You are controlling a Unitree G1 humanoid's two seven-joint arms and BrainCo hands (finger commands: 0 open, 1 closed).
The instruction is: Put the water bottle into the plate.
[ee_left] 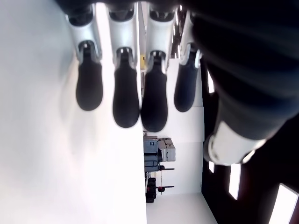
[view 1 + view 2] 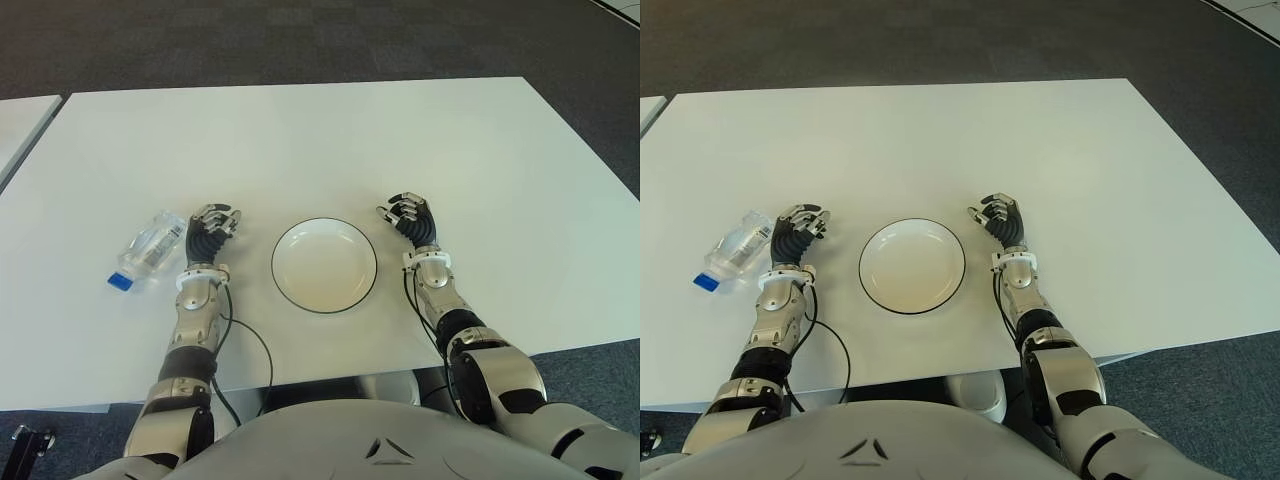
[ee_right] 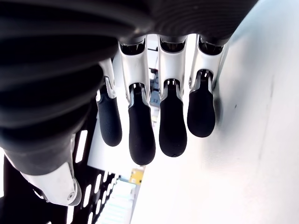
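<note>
The left robot hand [image 2: 212,228] sits just left of the plate [image 2: 324,265], fingers loosely curled and holding nothing; its wrist view shows four dark fingertips [image 1: 126,100] hanging free with bare white surface and part of the room beyond them. The right robot hand [image 2: 408,218] shows on the plate's other side, also relaxed and empty, near the rim but apart from it.

The water bottle [image 2: 150,247] lies on its side on the surface [image 2: 300,140], just beyond the left robot hand and farther from the plate, its blue cap [image 2: 120,281] pointing toward the robot's edge of the surface. Whether it touches the fingers cannot be told.

It looks like a small clear plastic bottle, so probably light, thin-walled and a little springy under pressure, with a smooth skin that may slip. Lying down, it is free to roll away from a sideways nudge. The best hold is likely around the middle of the body, fingers wrapped across its width, firm enough to stop it sliding without crushing it. How full it is cannot be judged.

Only the eye views show the bottle, the plate and how they lie; neither wrist view catches either one. The wrist views alone make plain that each palm is empty.
</note>
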